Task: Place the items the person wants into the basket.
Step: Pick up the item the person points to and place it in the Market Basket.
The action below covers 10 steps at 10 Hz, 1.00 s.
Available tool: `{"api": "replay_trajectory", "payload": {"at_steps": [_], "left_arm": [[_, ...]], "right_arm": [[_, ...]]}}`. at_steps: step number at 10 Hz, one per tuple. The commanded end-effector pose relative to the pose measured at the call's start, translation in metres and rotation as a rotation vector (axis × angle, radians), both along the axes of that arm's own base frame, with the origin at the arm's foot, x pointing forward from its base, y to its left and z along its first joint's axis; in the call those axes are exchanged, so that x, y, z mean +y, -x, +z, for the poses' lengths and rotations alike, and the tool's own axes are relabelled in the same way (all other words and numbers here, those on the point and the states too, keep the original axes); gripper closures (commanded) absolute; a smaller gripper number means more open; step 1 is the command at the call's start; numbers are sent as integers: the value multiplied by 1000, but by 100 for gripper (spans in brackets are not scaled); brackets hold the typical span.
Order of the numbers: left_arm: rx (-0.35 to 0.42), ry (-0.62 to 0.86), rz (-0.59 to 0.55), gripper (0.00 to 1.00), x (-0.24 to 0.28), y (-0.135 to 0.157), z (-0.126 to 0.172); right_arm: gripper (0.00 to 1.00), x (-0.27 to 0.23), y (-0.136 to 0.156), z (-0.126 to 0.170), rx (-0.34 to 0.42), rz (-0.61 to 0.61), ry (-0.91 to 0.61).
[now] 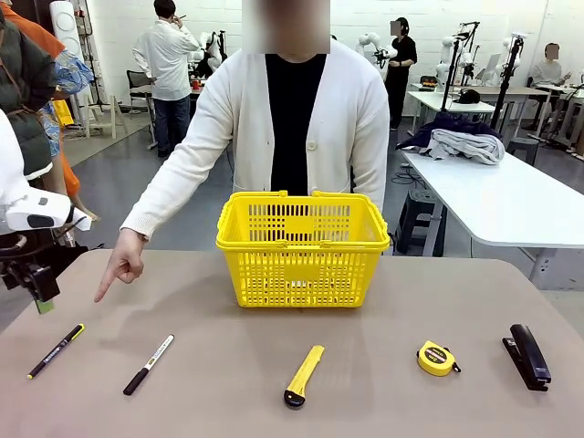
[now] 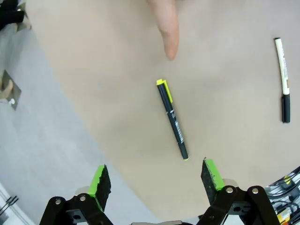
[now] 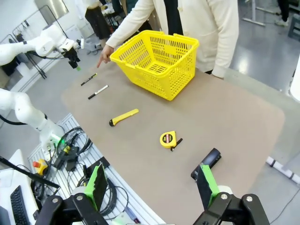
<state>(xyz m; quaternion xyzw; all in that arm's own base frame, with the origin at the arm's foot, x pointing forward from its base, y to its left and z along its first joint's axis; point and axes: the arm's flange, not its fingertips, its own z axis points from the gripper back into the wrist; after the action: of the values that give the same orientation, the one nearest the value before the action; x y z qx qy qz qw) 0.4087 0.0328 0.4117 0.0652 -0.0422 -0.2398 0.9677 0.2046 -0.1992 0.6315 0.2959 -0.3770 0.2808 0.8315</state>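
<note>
Pointing with one finger, the person's hand (image 1: 123,265) was held over the table (image 1: 383,310) just beyond the black pen with yellow marks (image 1: 56,350), so that pen was taken as the item wanted. The step in hand was judged to be the reach for the pen, with the grip not yet begun. The left gripper (image 2: 155,174) was seen moving above the pen, jaws spread wide and nothing between them. In the left wrist view the pen lay just ahead of the green pads (image 2: 100,180), slanted and untouched. The right gripper (image 3: 152,180) was also spread fully and empty, held high off the table's near right side. The yellow basket (image 1: 301,274) was set at the far middle of the table, before the person, with nothing seen inside. A black-and-white marker (image 1: 148,364) lay beside the pen, and a yellow utility knife (image 1: 303,375), tape measure (image 1: 436,358) and stapler (image 1: 527,356) were lined up further right. The next move was judged to call for a descent by the left arm, with the jaws set across the thin barrel, a low pinch made at the table surface, and the marker avoided.
</note>
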Motion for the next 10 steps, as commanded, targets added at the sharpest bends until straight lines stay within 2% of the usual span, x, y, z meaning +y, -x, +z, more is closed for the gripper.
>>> {"api": "replay_trajectory", "payload": {"at_steps": [1, 3, 10], "left_arm": [[-43, 100, 2, 0, 4, -12, -8], [-29, 179, 23, 0, 3, -20, -20], [-19, 145, 43, 0, 1, -14, -21]], "right_arm": [[0, 0, -1, 0, -15, 15, -12], [0, 0, -1, 0, -15, 15, -12], [0, 0, -1, 0, -15, 15, -12]]}}
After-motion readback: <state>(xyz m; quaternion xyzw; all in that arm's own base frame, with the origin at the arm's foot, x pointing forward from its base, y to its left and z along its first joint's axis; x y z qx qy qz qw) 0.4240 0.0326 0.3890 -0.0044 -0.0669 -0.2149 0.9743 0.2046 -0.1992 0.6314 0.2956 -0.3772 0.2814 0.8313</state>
